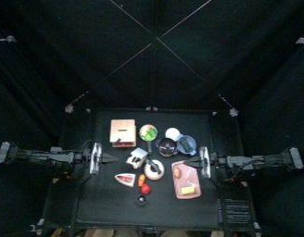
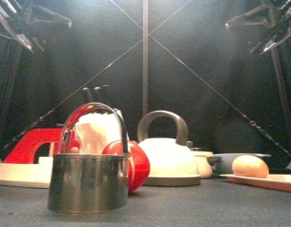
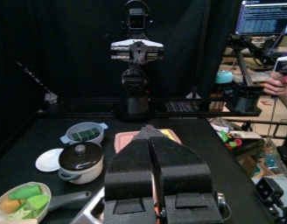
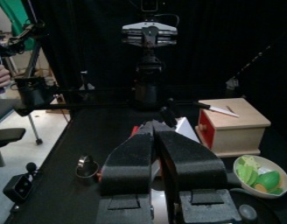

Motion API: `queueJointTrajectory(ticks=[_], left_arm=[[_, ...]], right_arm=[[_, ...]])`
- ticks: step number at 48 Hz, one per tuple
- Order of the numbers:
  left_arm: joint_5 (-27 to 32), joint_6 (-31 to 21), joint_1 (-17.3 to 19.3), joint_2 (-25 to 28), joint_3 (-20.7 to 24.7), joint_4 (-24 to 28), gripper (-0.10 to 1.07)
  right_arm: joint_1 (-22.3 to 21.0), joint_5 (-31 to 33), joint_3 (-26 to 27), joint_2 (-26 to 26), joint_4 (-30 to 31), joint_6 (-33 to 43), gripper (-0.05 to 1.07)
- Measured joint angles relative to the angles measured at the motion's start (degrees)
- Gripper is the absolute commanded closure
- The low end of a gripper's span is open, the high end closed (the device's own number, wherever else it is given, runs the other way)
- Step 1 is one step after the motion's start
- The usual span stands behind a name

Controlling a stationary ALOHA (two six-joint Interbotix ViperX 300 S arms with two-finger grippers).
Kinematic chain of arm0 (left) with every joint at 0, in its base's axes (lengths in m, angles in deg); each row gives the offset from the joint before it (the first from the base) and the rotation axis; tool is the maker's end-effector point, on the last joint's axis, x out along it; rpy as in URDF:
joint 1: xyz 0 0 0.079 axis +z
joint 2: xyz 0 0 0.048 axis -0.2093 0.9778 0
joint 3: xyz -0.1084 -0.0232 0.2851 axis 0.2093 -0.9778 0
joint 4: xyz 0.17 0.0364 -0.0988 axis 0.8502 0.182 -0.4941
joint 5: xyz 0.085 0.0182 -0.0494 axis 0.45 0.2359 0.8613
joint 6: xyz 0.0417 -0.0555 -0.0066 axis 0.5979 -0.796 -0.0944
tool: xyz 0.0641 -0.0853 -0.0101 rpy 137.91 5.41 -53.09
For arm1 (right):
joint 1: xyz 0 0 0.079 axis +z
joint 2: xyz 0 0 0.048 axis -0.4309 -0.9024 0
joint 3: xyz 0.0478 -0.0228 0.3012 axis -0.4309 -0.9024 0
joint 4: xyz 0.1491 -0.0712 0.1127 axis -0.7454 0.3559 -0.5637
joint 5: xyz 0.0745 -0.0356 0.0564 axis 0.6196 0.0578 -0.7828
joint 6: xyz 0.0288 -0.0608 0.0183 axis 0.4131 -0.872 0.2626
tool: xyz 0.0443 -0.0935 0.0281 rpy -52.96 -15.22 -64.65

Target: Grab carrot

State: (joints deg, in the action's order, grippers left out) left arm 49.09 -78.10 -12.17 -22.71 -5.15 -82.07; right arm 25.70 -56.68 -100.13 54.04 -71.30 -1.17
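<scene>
The carrot (image 1: 155,168) is a small orange piece lying near the table's middle, between a white-and-red wedge (image 1: 127,176) and the pink board (image 1: 184,179). My left gripper (image 1: 97,159) rests at the table's left edge, jaws shut with nothing in them, seen close in the left wrist view (image 3: 152,143). My right gripper (image 1: 204,159) rests at the right edge, and its jaws (image 4: 157,131) also meet on nothing. Both grippers are apart from the carrot. The front view does not show the carrot, and neither wrist view lets me make it out.
A wooden box (image 1: 122,131), a green item (image 1: 148,132), a white bowl (image 1: 172,134), a kettle (image 2: 169,152) and a blue bowl (image 1: 187,143) stand at the back. A metal cup (image 2: 89,177) is near the front. A red round item (image 1: 145,188) lies below the carrot. A person's hand (image 3: 278,84) shows beyond the curtains.
</scene>
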Motion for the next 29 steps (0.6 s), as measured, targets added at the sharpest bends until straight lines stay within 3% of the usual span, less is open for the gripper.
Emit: queueJointTrajectory(ticks=[13,21,29], left_arm=[[0.0,-0.09,-0.62,2.2,-0.88,-0.7,1.01],[0.97,-0.09,-2.29,4.75,1.85,-0.79,1.01],[5.54,-0.09,-4.04,8.35,6.33,-1.14,1.01]], right_arm=[[-0.09,0.0,-0.53,-2.64,2.72,0.09,1.02],[-0.18,-0.09,-0.53,-3.69,3.43,0.18,1.02],[-0.18,-1.14,-0.53,-3.78,3.43,0.18,1.02]])
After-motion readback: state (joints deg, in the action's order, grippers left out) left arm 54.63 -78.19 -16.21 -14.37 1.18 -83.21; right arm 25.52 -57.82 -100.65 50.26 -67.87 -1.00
